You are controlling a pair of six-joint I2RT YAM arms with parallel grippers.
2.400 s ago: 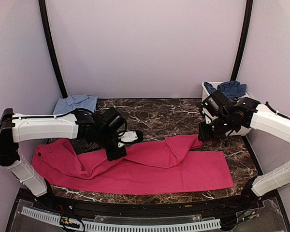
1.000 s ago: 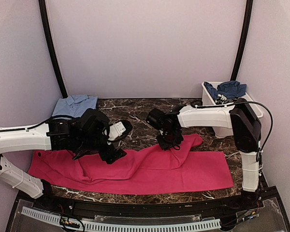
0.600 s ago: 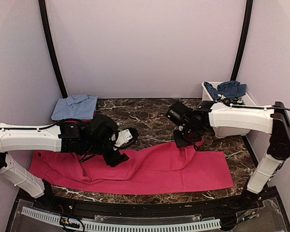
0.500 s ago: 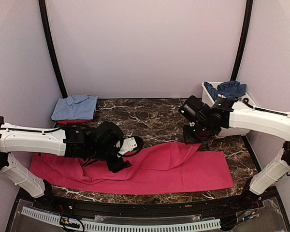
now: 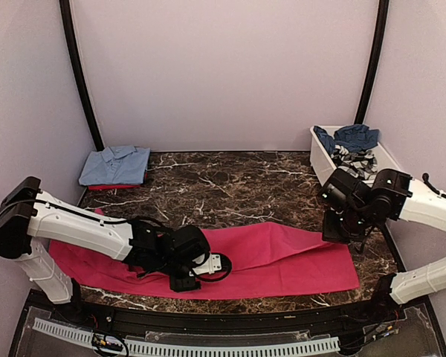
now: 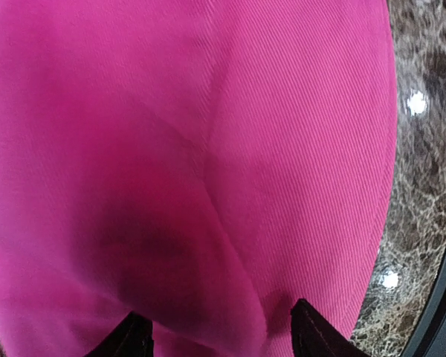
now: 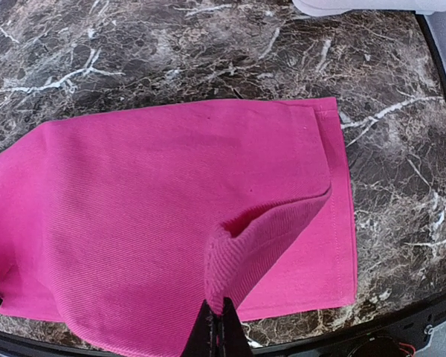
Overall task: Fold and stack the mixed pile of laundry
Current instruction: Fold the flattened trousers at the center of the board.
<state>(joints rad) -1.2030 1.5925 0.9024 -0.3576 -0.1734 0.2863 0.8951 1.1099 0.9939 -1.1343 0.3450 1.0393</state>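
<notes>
Back left, a folded blue shirt sits on the bench. The left arm reaches low along the near edge, and the left gripper points down at the pink garment, its fingers apart either side of a soft crease. They have not bitten yet. That garment lies long and flat across the front of the bench. It looks light, limp and a bit grippy, so I'd take it by hems and corners, not mid-panel. The right arm is bent in over the cloth's right end, with the right gripper pinched shut on a lifted fold. Behind it a white tub holds more clothes
</notes>
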